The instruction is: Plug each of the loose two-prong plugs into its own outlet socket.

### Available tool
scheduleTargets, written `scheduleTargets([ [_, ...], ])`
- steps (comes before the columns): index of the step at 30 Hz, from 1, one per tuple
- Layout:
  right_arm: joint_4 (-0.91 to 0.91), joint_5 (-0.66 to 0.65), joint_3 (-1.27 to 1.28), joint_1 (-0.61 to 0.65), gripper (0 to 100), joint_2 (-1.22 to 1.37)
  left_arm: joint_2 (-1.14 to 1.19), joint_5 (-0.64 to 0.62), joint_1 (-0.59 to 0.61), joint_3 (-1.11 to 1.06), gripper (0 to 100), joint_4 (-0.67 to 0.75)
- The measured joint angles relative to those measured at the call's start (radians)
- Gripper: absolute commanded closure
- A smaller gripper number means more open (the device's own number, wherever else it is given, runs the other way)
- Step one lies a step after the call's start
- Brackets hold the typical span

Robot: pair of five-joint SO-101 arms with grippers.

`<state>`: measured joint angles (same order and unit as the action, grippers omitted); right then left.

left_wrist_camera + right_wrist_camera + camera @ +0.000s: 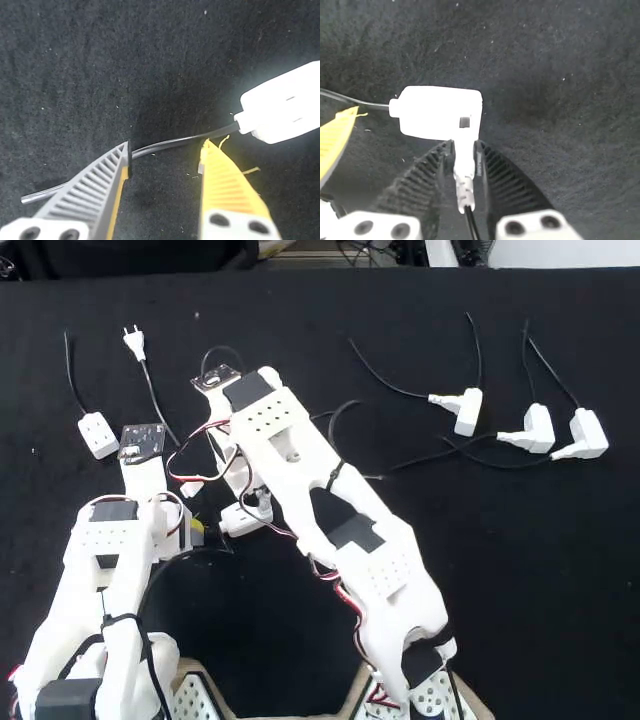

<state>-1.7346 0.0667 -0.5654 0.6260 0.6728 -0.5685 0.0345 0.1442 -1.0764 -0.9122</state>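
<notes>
**Right gripper clamped on a plug at the socket block, left gripper open over the cable**

I am finding no lettering I can read. The only marking showing is a small dark square point(464, 121) on the white rounded plastic socket block point(440, 116), and it is too small to make out.

The right gripper point(464, 152) is squeezing a slim white plug with a ribbed neck point(465, 172) between its dark ribbed fingers point(420, 185), which are pressing on both sides of it. The plug's head is meeting one face of the block, though I cannot tell how deep it is sitting. A black lead is running out of the ribbed neck.

The left gripper point(165, 150) is standing about half open and holding nothing. A thin black cable point(165, 142) is passing between the tips of its grey and yellow fingers point(230, 190). That cable is running into the same block point(285, 110), which is lying just beside the yellow tip.

In the high view the block point(238, 520) is lying left of centre on the black cloth-covered table point(500, 560), tucked between the two white arms.

At the upper left of that frame a loose white two-prong plug point(134, 338) is lying apart from a white square socket point(98, 434), each on its own black cord. On the right side, three white plug-and-socket pairs point(537, 430) are lying in a row.
</notes>
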Motion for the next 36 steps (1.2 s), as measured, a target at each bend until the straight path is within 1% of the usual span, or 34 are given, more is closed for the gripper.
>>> scheduleTargets([
  [8,0.0,0.0,0.1,0.0,98.8,-0.051,0.0,0.0,0.0,0.0,77,0.0],
  [23,0.002,-0.003,0.104,0.0,98.8,-0.071,0.0,-0.003,0.0,0.0,77,0.0],
  [29,0.002,-0.005,0.005,-0.04,98.8,-0.018,0.0,-0.003,0.0,0.0,77,0.0],
  [36,0.002,-0.02,-0.069,-0.041,98.8,0.054,0.0,-0.003,0.0,0.0,77,0.0],
])
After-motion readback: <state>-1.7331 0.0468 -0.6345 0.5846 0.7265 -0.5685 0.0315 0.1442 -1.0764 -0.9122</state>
